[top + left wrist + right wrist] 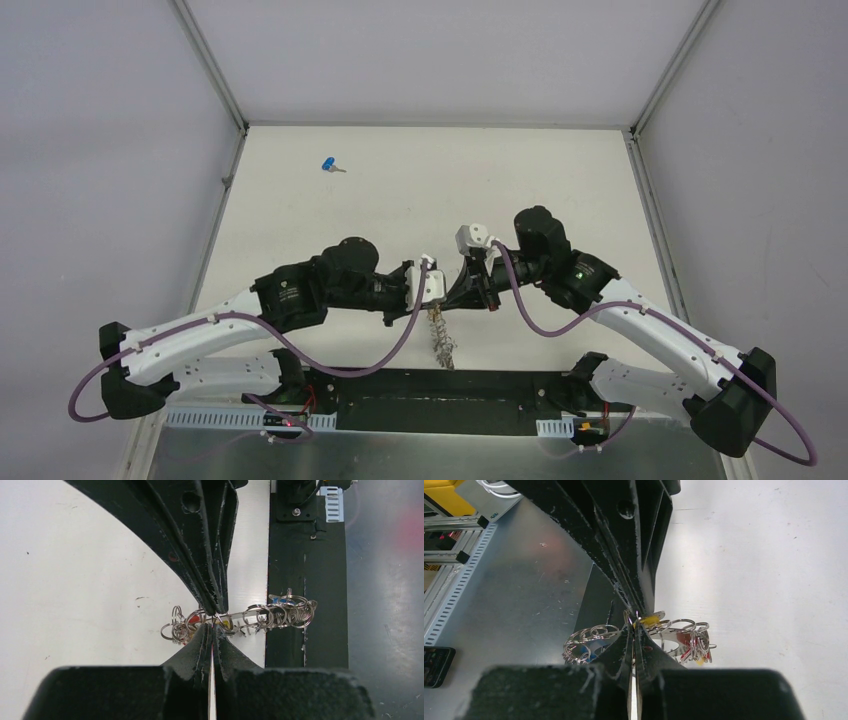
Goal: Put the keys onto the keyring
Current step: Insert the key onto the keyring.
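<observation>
Both tools are pinched fully shut. Your left gripper [212,630] and right gripper [634,628] meet tip to tip on the keyring [270,615], which hangs between them, just below centre in the top view. A yellow key [652,618] sits right at the pinch, though it's hard to tell whether it is already threaded on. Keep one side firm and work the coil with the other in small moves. The blue key [330,165] lies on the table [520,180] at upper left, well apart.
</observation>
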You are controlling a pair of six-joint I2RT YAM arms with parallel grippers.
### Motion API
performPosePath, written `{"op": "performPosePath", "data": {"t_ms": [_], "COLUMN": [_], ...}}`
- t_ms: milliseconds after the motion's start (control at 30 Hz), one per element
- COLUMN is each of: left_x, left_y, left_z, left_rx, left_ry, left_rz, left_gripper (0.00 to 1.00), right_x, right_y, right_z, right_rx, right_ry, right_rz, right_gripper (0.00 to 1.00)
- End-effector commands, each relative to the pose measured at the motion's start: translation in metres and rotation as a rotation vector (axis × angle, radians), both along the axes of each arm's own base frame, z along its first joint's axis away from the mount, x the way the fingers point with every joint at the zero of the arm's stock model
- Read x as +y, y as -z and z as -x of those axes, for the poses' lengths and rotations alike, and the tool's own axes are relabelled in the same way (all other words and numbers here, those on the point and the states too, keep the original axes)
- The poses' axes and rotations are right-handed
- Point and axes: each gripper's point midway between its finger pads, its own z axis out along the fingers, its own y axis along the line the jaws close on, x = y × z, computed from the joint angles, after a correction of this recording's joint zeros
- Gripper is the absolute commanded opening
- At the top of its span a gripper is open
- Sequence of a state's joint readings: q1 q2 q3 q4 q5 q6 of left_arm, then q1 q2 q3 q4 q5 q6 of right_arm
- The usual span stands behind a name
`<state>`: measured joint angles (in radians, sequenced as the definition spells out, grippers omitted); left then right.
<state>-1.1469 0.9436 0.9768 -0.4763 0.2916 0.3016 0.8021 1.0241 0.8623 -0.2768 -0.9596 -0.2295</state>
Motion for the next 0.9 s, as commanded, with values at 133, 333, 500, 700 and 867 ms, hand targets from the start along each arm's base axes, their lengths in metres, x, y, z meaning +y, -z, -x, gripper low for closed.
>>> {"op": "performPosePath", "data": {"t_ms": [133,333,500,700,867], "left_x": [0.0,0.0,-0.001,-0.001,0.0], "left_y": [-0.022,-0.022,-0.019,-0.017,-0.017], "left_z": [0.006,0.007,0.008,0.011,0.012], "left_rx": [-0.126,-0.133,-0.14,-0.157,-0.176], "left_ry": [0.039,0.035,0.036,0.029,0.02], "left_rz": [0.043,0.034,0.008,-0.015,-0.031], "left_gripper": [0.0,0.0,0.0,0.0,0.0], "right_x": [0.005,0.005,0.006,0.006,0.005], "right_y": [-0.023,-0.023,-0.023,-0.023,-0.022], "right_z": [-0.004,-0.005,-0.009,-0.012,-0.014], "right_rx": [-0.074,-0.071,-0.073,-0.071,-0.069], "right_ry": [-0.014,-0.011,0.014,0.037,0.054], "right_rz": [-0.074,-0.071,-0.066,-0.058,-0.046], "right_gripper": [0.0,0.0,0.0,0.0,0.0]}}
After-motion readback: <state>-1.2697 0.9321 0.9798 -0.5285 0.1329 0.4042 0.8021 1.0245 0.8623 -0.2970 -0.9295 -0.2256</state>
